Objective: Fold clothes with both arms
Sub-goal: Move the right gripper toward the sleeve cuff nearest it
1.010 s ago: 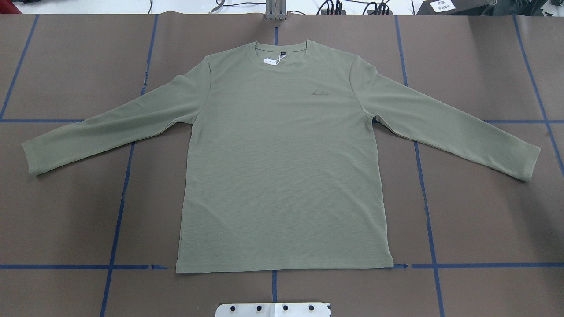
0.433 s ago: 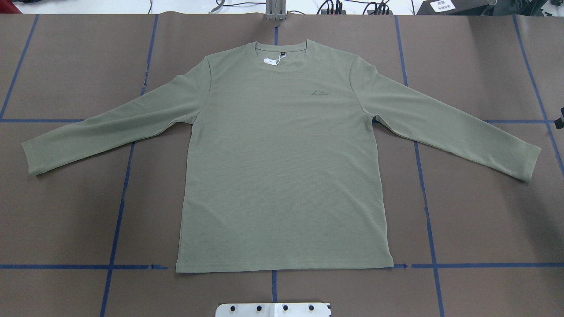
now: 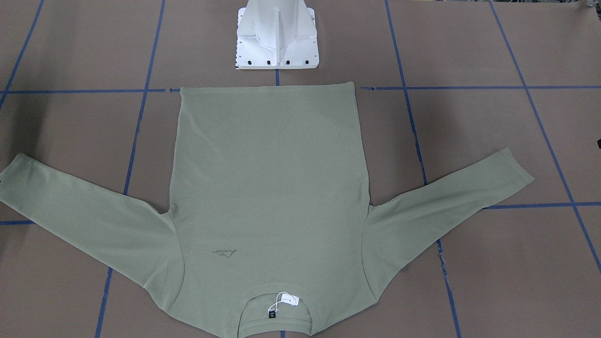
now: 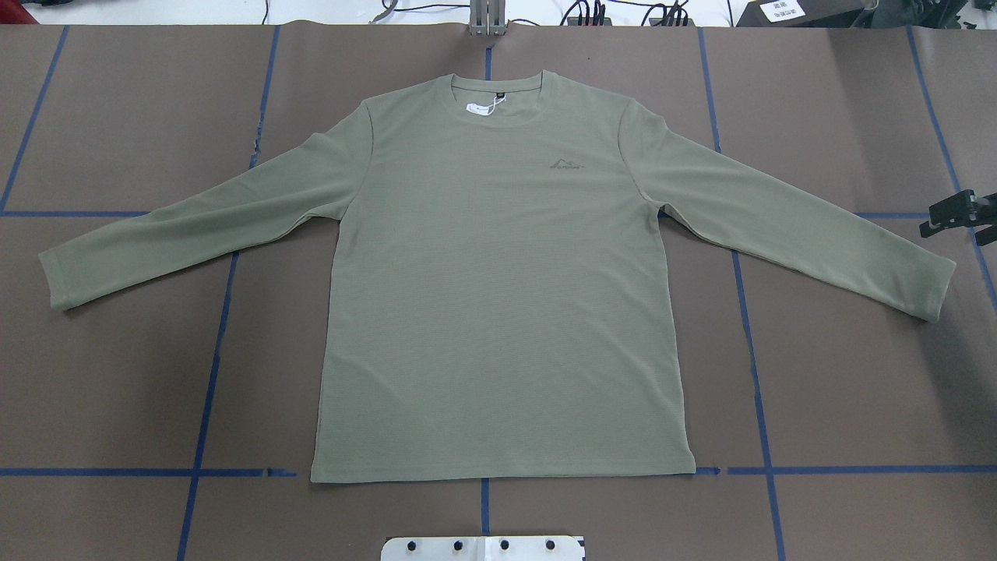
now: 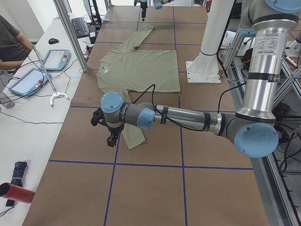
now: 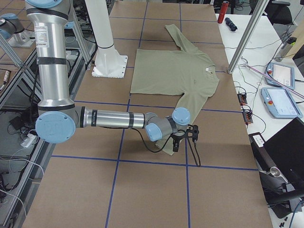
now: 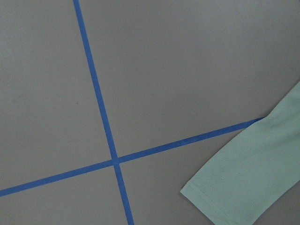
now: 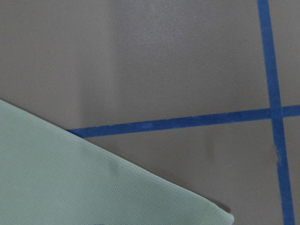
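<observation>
The olive-green long-sleeved shirt lies flat and face up, both sleeves spread, neck toward the table's far edge. Its white hang tag sits in the neck opening. My right gripper pokes in at the overhead view's right edge, just above the right sleeve cuff; its jaws are too small to read. In the exterior left view my left gripper hovers beside the left cuff, and I cannot tell its state. Each wrist view shows only a cuff on brown table, no fingers.
The white base block stands just behind the shirt's hem. Blue tape lines grid the brown table cover. A side bench with two teach pendants and a seated person runs along the far edge.
My right gripper has come into the overhead view from the right edge, moving left toward the right cuff. The shirt has not moved.
</observation>
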You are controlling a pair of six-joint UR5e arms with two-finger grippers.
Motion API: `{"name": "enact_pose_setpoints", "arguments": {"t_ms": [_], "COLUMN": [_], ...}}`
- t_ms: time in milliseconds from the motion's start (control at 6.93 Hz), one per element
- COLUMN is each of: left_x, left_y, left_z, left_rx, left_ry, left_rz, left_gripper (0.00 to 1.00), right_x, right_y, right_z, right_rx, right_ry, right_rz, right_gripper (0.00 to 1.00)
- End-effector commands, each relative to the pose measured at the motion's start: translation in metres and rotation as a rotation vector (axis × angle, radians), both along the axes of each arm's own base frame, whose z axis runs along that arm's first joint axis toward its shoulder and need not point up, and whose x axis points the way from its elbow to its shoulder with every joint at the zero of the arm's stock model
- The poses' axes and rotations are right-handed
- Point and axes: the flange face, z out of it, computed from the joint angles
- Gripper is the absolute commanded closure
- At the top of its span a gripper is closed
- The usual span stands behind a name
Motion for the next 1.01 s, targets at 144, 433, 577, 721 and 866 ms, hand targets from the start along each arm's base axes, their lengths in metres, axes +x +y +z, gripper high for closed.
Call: {"name": "enact_pose_setpoints", "arguments": {"t_ms": [144,433,577,721,866], "left_x": [0.0,0.0,0.0,0.0,-0.001], "left_y": [0.0,0.001,0.001,0.001,0.001], "left_z": [-0.003,-0.009,-0.01,-0.011,-0.012], "left_rx": [0.006,0.018,0.02,0.021,0.023], "left_ry": [0.001,0.002,0.002,0.003,0.003], "left_rz": [0.001,0.001,0.001,0.001,-0.001], "left_gripper": [0.0,0.0,0.0,0.0,0.0], "right_x": [-0.005,-0.004,-0.004,-0.003,-0.003], "right_y": [0.008,0.012,0.012,0.015,0.014], "right_z": [0.038,0.057,0.058,0.065,0.065], "right_rx": [-0.071,-0.104,-0.109,-0.124,-0.124], "right_ry": [0.012,0.026,0.026,0.03,0.031], "right_rz": [0.016,0.014,0.014,0.014,0.017], "right_gripper": [0.05,0.09,0.14,0.2,0.48]}}
